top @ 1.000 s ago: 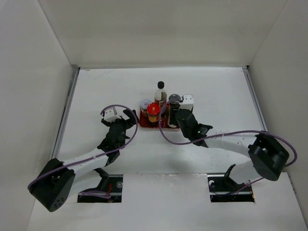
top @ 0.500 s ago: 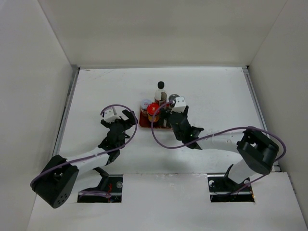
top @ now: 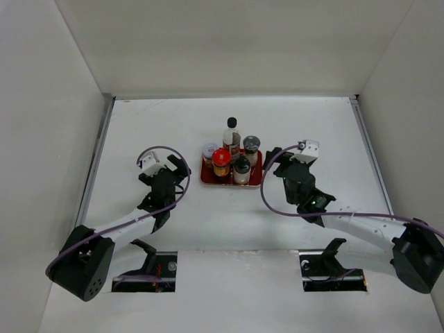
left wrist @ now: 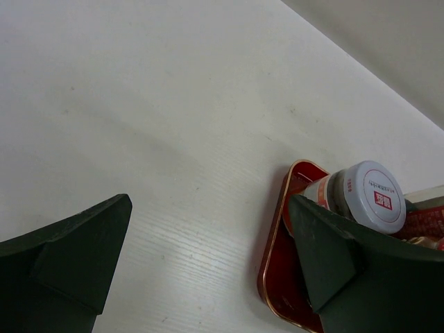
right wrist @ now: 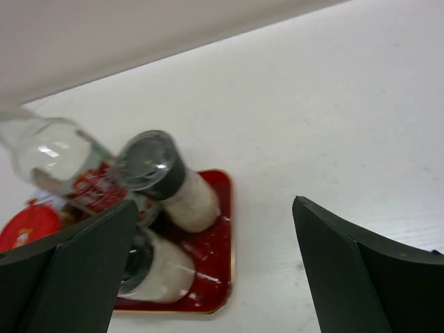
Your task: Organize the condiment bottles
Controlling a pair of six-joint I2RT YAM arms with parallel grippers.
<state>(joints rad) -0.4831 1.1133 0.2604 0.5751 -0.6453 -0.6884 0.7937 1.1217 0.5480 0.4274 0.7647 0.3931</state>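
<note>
Desk [top: 312, 125]: white; tray stands mid-desk.
Red tray [top: 254, 179]: carries all five bottles.
Left jaws: wide apart, empty, just left of tray.
Right jaws: wide apart, empty, right of tray.
Condiment bottles [top: 220, 161]: upright, clustered; tall bottle [top: 231, 135] rearmost.

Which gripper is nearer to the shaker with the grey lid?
Right. The right gripper sits just to the right of the shaker, beside the tray; the left gripper is on the tray's other side, farther away.

Five condiment bottles [top: 220, 161] upright, clustered tight on flat red tray [top: 255, 182], caps on.
</note>
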